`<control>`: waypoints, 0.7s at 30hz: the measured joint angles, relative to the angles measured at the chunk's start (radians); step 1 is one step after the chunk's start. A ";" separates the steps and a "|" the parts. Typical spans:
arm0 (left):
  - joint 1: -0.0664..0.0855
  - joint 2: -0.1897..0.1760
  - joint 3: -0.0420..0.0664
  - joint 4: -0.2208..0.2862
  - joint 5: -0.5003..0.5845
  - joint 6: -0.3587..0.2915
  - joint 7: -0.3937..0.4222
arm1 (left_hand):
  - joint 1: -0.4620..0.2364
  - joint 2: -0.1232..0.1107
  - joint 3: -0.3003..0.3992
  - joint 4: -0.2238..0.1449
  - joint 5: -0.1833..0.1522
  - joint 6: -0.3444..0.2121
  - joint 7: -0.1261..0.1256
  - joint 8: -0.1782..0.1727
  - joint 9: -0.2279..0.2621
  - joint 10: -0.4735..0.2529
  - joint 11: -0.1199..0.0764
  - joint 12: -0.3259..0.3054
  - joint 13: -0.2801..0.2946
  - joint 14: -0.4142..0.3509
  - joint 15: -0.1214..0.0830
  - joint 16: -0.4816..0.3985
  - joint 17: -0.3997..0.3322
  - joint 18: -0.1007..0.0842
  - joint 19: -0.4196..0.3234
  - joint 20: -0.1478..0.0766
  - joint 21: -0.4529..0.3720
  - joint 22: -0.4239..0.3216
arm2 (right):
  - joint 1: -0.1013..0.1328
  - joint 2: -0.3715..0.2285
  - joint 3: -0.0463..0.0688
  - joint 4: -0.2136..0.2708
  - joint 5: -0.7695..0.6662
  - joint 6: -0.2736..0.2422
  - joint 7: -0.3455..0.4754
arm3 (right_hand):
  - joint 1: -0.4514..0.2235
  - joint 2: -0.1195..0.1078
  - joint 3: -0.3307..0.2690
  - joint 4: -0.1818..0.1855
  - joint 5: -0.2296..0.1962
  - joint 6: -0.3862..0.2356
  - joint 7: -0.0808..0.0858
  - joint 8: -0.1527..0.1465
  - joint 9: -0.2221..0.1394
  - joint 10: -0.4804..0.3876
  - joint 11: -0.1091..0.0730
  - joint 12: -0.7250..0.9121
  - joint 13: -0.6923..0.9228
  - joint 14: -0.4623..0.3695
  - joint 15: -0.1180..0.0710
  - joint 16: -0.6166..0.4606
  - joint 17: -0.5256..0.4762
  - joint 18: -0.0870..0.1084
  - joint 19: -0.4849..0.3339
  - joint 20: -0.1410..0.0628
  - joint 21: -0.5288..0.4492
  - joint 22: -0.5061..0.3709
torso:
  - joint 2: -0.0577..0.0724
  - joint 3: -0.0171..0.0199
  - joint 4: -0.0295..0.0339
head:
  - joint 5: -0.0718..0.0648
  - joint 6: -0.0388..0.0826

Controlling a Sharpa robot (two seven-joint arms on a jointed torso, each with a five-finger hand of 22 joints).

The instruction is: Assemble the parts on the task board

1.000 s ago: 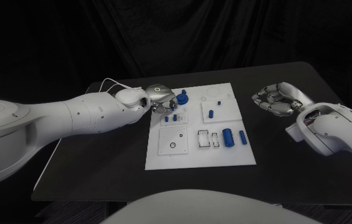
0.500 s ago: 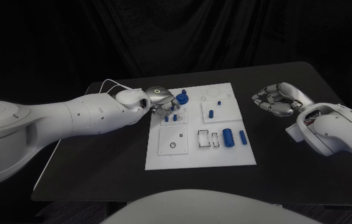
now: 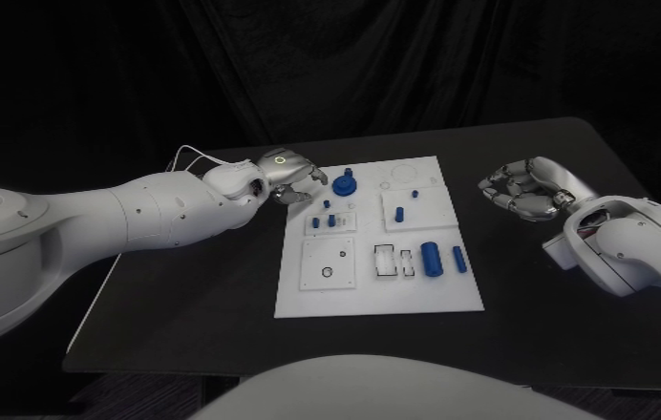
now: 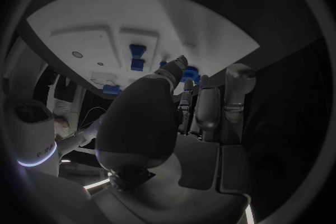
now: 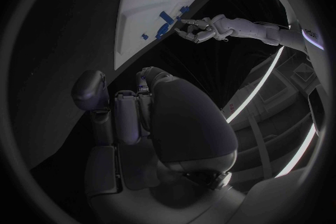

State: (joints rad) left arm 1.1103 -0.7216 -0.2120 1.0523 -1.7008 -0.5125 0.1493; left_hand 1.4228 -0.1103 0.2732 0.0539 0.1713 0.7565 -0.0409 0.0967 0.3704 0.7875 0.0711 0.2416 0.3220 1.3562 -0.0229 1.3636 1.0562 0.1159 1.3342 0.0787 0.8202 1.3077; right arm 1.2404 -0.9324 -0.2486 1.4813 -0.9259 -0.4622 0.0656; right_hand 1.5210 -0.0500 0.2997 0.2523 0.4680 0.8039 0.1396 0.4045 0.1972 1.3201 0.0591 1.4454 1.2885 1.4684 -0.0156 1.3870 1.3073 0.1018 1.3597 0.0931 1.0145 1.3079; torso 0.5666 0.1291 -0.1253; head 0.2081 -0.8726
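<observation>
The white task board (image 3: 320, 291) lies in the middle of the black table. Blue parts stand on it: a round piece with a peg (image 3: 343, 186) at its far left, small pegs (image 3: 324, 220) below that, two more pegs, a fat cylinder (image 3: 430, 258) and a thin bar (image 3: 458, 258). My left hand (image 3: 287, 177) hovers at the board's far left corner, fingers part open with the thumb apart from them, and nothing shows between them. From the right wrist, the left hand (image 5: 199, 28) looks part open. My right hand (image 3: 523, 189) is curled into a fist over the table, right of the board.
The board (image 4: 140, 17) has square raised panels, one with a small ring (image 3: 325, 272) and one with a white rectangular frame (image 3: 390, 261). Bare black table surrounds the board on all sides. A thin white cable (image 3: 206, 156) loops off my left wrist.
My left hand has drawn back from above the small pegs, to the left toward the board's corner. The pegs stay in place. My right hand has hardly moved.
</observation>
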 measured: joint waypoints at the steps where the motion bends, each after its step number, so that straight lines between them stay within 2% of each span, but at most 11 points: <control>1: 0.000 -0.005 0.000 -0.004 0.000 -0.012 -0.001 | 0.002 0.002 0.000 0.000 0.000 0.009 0.002 0.005 0.002 0.002 -0.007 0.009 0.004 0.000 0.000 0.002 0.000 0.000 0.006 -0.002 0.009 0.000 | 0.000 -0.001 0.000 0.000 0.000 0.000 0.000 | 0.000 0.000 0.000 0.000 0.000 0.000 0.000 0.000 0.000 0.000 0.000 0.000 0.000 0.000 0.000 0.000 0.000 0.000 0.000 0.000 0.000 0.000 | 0.000 0.0000 0.0000 | 0.001 0.000; 5: 0.000 -0.025 0.000 -0.023 0.000 -0.068 -0.002 | 0.002 0.002 0.000 0.000 0.004 0.044 0.012 0.023 0.007 0.017 -0.024 0.057 0.021 -0.011 -0.011 -0.013 -0.035 0.000 0.016 -0.005 0.041 0.000 | 0.000 -0.008 0.000 0.001 0.000 0.000 0.000 | 0.000 0.000 0.000 0.000 0.000 0.000 0.000 0.004 0.000 0.000 0.000 0.000 -0.003 0.000 0.000 0.000 0.000 0.000 0.000 0.000 -0.004 0.000 | 0.000 -0.0004 0.0001 | 0.013 0.000; 9: 0.000 -0.053 0.000 -0.024 0.001 -0.127 -0.003 | 0.000 0.000 0.007 0.007 0.004 0.050 0.014 0.023 0.007 -0.010 -0.038 0.092 0.038 -0.057 -0.012 -0.050 -0.101 0.000 -0.020 -0.007 -0.012 0.000 | 0.002 -0.017 0.000 0.001 0.000 -0.002 0.001 | 0.008 -0.008 0.004 -0.004 0.000 0.000 0.000 0.009 0.000 -0.008 -0.003 -0.007 -0.014 0.000 0.000 -0.005 0.000 0.000 0.000 0.000 -0.008 0.000 | 0.000 -0.0014 0.0010 | 0.032 0.000; 10: 0.000 -0.067 0.000 -0.015 0.006 -0.143 -0.004 | -0.008 -0.002 0.005 0.017 -0.005 0.048 0.013 0.023 0.007 -0.036 -0.039 0.111 0.049 -0.104 -0.011 -0.088 -0.165 0.010 -0.058 -0.004 -0.081 0.000 | 0.007 -0.018 -0.001 0.001 0.000 -0.003 0.001 | 0.011 -0.011 0.004 -0.007 0.000 0.001 -0.001 0.009 0.000 -0.014 -0.002 -0.008 -0.018 0.000 0.000 -0.005 0.000 0.000 0.000 0.000 -0.008 0.000 | 0.000 -0.0019 0.0013 | 0.038 0.000; 11: 0.000 -0.079 0.000 -0.003 0.017 -0.153 -0.004 | -0.009 -0.001 0.005 0.022 -0.009 0.048 0.013 0.028 0.008 -0.059 -0.035 0.129 0.058 -0.166 -0.007 -0.142 -0.254 0.029 -0.104 0.000 -0.175 0.000 | 0.013 -0.018 -0.002 0.000 0.000 -0.003 0.001 | 0.013 -0.013 0.004 -0.010 0.000 0.004 -0.004 0.011 0.000 -0.023 -0.003 -0.011 -0.025 0.000 0.000 -0.005 0.000 0.000 0.000 0.000 -0.008 0.000 | 0.000 -0.0022 0.0018 | 0.043 0.000; 12: 0.000 -0.090 0.000 0.010 0.034 -0.161 -0.004 | -0.006 -0.002 0.007 0.024 0.002 0.055 0.028 0.036 0.010 -0.072 -0.025 0.149 0.067 -0.233 0.000 -0.201 -0.353 0.032 -0.137 0.006 -0.239 0.000 | 0.020 -0.018 -0.002 0.000 0.000 -0.003 0.001 | 0.017 -0.017 0.006 -0.012 0.000 0.006 -0.006 0.015 0.000 -0.037 -0.004 -0.021 -0.039 0.000 0.000 -0.005 0.000 0.000 0.000 0.000 -0.008 0.000 | -0.001 -0.0027 0.0020 | 0.049 0.000; 13: 0.000 -0.105 0.000 0.035 0.067 -0.168 -0.002 | 0.002 0.000 0.007 0.024 0.012 0.058 0.047 0.043 0.012 -0.080 -0.016 0.165 0.073 -0.268 0.006 -0.235 -0.406 0.032 -0.145 0.011 -0.251 0.000 | 0.031 -0.015 -0.001 -0.002 0.001 -0.003 0.001 | 0.017 -0.017 0.005 -0.015 0.000 0.009 -0.005 0.016 0.000 -0.045 -0.005 -0.028 -0.048 0.000 0.000 -0.008 0.000 0.000 0.000 0.000 -0.008 0.000 | -0.001 -0.0035 0.0026 | 0.055 0.000; 15: 0.000 -0.124 0.000 0.072 0.134 -0.172 0.007 | 0.008 0.002 0.007 0.024 0.026 0.062 0.071 0.047 0.015 -0.087 -0.002 0.184 0.081 -0.304 0.015 -0.269 -0.461 0.032 -0.162 0.018 -0.276 0.000 | 0.049 -0.008 -0.001 -0.004 0.000 -0.003 0.001 | 0.021 -0.021 0.008 -0.020 0.000 0.019 -0.007 0.024 0.001 -0.068 -0.006 -0.044 -0.073 0.000 0.000 -0.013 0.000 0.000 -0.003 -0.003 -0.008 0.000 | -0.002 -0.0046 0.0040 | 0.063 0.000; 17: 0.000 -0.145 0.000 0.122 0.239 -0.171 0.035 | 0.009 0.003 0.010 0.027 0.051 0.073 0.089 0.064 0.021 -0.093 0.010 0.216 0.094 -0.347 0.027 -0.306 -0.489 0.047 -0.225 0.028 -0.386 0.000 | 0.070 0.006 0.000 -0.004 -0.006 -0.002 0.000 | 0.024 -0.025 0.012 -0.023 0.000 0.028 -0.012 0.035 0.003 -0.105 -0.008 -0.072 -0.118 0.000 0.000 -0.016 0.000 0.000 -0.004 -0.004 -0.016 0.000 | -0.004 -0.0061 0.0061 | 0.072 0.000; 19: 0.000 -0.163 0.000 0.169 0.351 -0.160 0.072 | 0.017 0.011 0.014 0.031 0.071 0.081 0.101 0.077 0.027 -0.105 0.022 0.246 0.107 -0.413 0.044 -0.364 -0.518 0.047 -0.279 0.039 -0.439 0.000 | 0.087 0.019 0.000 -0.005 -0.019 0.000 -0.001 | 0.027 -0.035 0.014 -0.034 0.000 0.047 -0.015 0.050 0.010 -0.167 -0.012 -0.122 -0.192 -0.003 -0.003 -0.029 0.000 0.000 -0.014 -0.007 -0.027 0.000 | -0.005 -0.0088 0.0095 | 0.077 0.000; 21: 0.000 -0.185 0.000 0.227 0.504 -0.128 0.131 | 0.021 0.038 0.011 0.042 0.104 0.083 0.131 0.095 0.035 -0.127 0.045 0.289 0.124 -0.486 0.072 -0.416 -0.543 0.047 -0.349 0.056 -0.482 0.000 | 0.103 0.038 0.000 -0.005 -0.041 0.004 -0.003 | 0.026 -0.034 0.019 -0.039 0.000 0.056 -0.020 0.064 0.016 -0.203 -0.016 -0.161 -0.243 -0.005 -0.005 -0.036 0.000 0.000 -0.016 -0.009 -0.033 0.000 | -0.005 -0.0117 0.0133 | 0.082 0.000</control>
State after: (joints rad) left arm 1.1103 -0.9062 -0.2121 1.2798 -1.1963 -0.6406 0.2803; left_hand 1.4438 -0.0719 0.2845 0.0955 0.2750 0.8400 0.0898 0.1919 0.4050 0.6602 0.1159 0.5302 0.4459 0.8701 0.0486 0.9471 0.5135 0.1628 0.9848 0.1343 0.3379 1.3076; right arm 1.3432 -0.8948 -0.2482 1.4763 -0.9670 -0.4578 0.0623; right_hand 1.5474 -0.0844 0.3190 0.2134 0.4680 0.8595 0.1200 0.4685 0.2137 1.1167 0.0431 1.2844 1.0458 1.4637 -0.0203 1.3511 1.3073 0.1017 1.3434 0.0839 0.9813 1.3077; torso 0.5614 0.1174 -0.1120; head 0.2906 -0.8724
